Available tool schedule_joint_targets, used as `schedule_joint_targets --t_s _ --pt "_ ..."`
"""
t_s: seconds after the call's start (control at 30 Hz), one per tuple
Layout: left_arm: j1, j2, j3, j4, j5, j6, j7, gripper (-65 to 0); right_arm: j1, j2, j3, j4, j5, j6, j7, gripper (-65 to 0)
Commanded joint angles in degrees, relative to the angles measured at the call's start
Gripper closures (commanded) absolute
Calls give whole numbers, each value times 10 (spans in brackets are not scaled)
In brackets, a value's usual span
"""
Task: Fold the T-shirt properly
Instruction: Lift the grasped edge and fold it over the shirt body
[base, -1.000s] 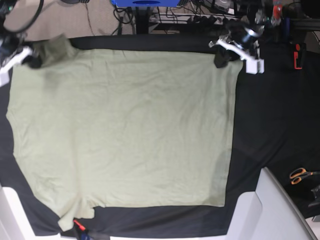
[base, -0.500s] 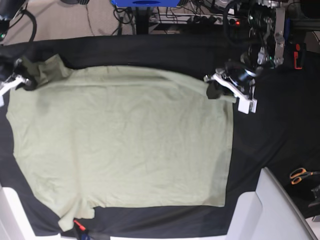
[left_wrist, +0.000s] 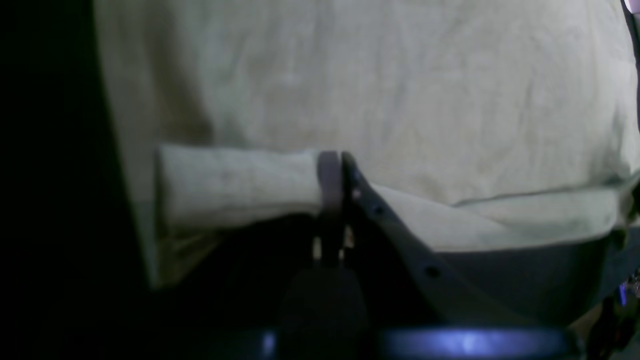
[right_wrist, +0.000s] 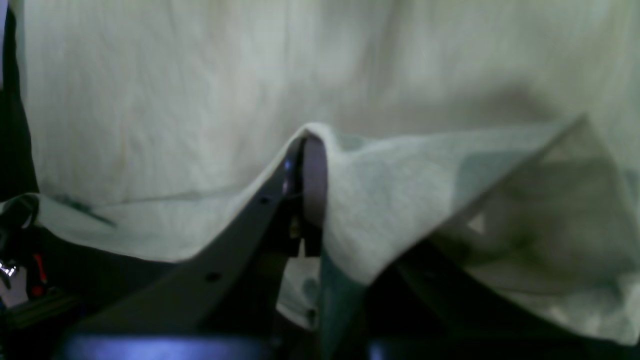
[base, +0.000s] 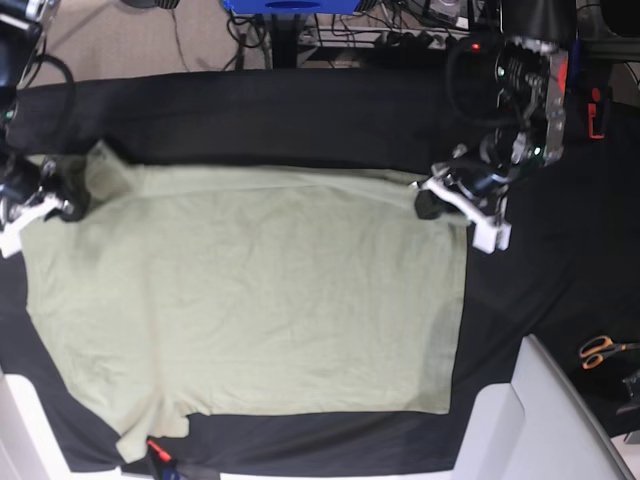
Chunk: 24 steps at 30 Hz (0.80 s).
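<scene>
Even overhead light (wrist views dim, blurred)

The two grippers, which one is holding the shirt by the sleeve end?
The right gripper, at the left of the base view, pinches the T-shirt beside a sleeve. The left gripper holds the plain straight-edged corner.

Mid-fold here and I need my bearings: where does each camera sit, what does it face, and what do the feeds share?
Base: overhead, facing down on the T-shirt spread over the black cloth; both arms show.
Left wrist: on the left arm, facing along its left tool, shut on the T-shirt's edge.
Right wrist: on the right arm, facing its right tool, shut on a raised fold.
Shared: all show the T-shirt and the pinched edge.
</scene>
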Motion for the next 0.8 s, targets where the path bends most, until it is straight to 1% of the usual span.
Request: schedule_joint_targets --t_s 0.0,0.1,0.2,0.37,0.43,0.53,0.6,0.7,0.77 --pt "-12 -4 7 -1 -7 -3 -9 0 19 17 -5 -2 10 3 15 -2" --pt "-35 -3 21 -26 -7 -3 -11 0 42 20 -14 -28 10 3 30 -2" --pt "-59 0 21 -52 -7 -3 -11 0 63 31 -14 -55 10 3 44 -2" --pt "-89 -2 21 -75 -7 -3 -12 0 87 34 -14 -80 10 3 63 -2" --pt "-100 -3 21 -76 -5 -3 -12 0 89 40 -14 -86 10 3 72 -2" --pt "-110 1 21 -75 34 -3 -12 0 95 42 -14 -89 10 5 89 -2" --pt "-110 16 16 -75 70 -3 -13 0 97 43 -14 -94 10 7 97 -2" --pt "-110 29 14 -75 115 -3 -34 0 101 44 -17 -95 10 8 110 -2" --pt "-109 29 20 -75 129 -3 -46 0 106 45 -41 -95 10 8 114 -2"
